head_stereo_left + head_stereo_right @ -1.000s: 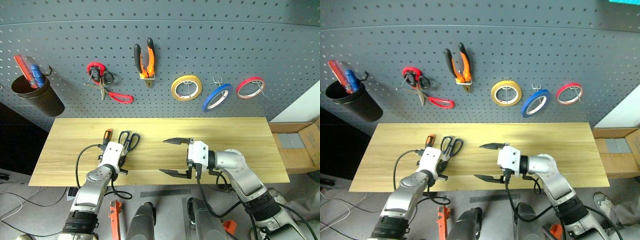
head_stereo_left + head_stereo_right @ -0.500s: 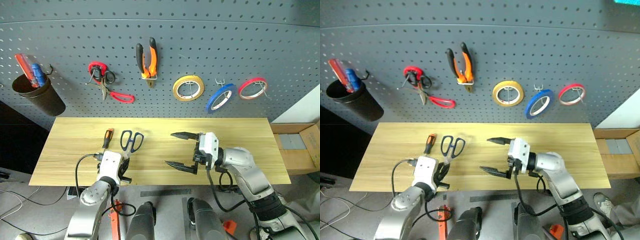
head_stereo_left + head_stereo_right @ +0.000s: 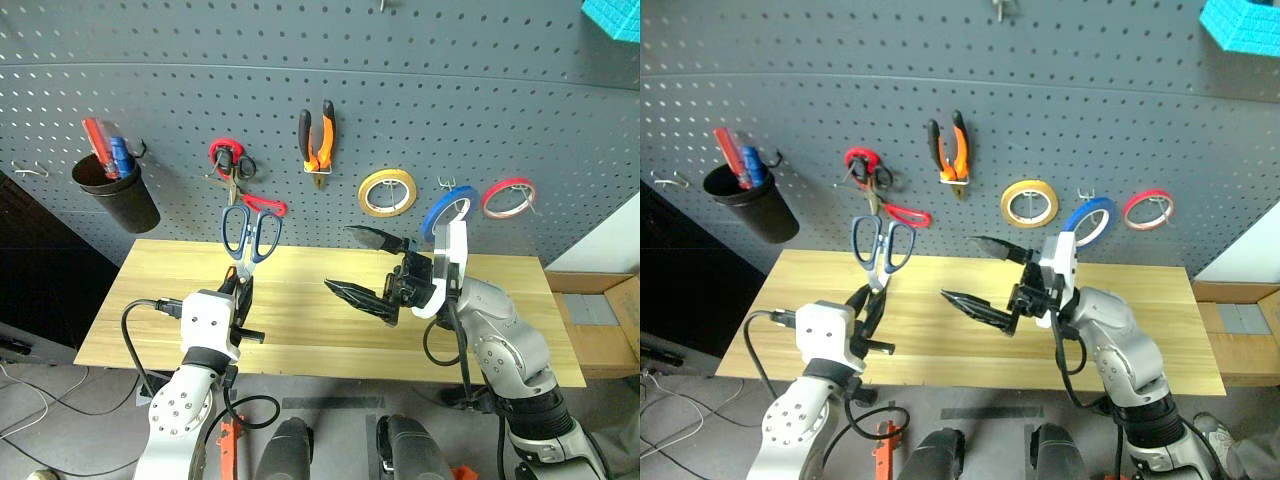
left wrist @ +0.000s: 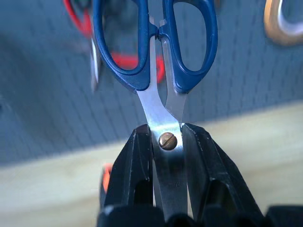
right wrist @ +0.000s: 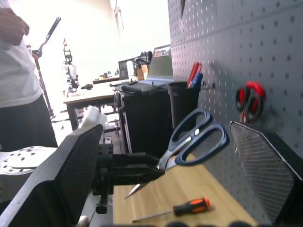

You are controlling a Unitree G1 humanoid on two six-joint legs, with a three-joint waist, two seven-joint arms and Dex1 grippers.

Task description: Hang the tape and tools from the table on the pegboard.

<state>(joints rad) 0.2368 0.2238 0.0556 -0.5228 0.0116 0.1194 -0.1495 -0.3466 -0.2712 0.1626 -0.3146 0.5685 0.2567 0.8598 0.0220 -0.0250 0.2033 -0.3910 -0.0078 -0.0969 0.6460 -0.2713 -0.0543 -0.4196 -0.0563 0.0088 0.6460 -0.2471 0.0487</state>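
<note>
The blue-handled scissors (image 3: 250,232) are off the table (image 3: 515,285) and held up in front of the pegboard (image 3: 500,90), handles upward and blades pointing down. The left gripper (image 3: 238,290) pinches them from both sides at the pivot screw, and in the left wrist view its two black fingers (image 4: 137,175) press flat against the steel just below the handle loops. The scissors (image 5: 194,139) hang clear of the tabletop, below and a little to the right of the red-handled scissors (image 3: 240,175) hooked on the board.

The right gripper (image 3: 365,265) sits to the right of the scissors, above the middle of the table, with its fingers spread wide and nothing between them. It points across toward the left gripper.

The orange-and-black screwdriver (image 5: 182,208) lies on the wood beneath the raised scissors. The pliers (image 3: 318,140) hang on the board, and right of them hang a yellow roll (image 3: 388,192), the blue tape (image 3: 445,210) and a red roll (image 3: 508,197); the blue tape seems to rest on a hook, though the right arm partly covers it. A black cup (image 3: 120,195) hangs on the board's left side. A person (image 5: 19,71) stands in the background of the right wrist view.
</note>
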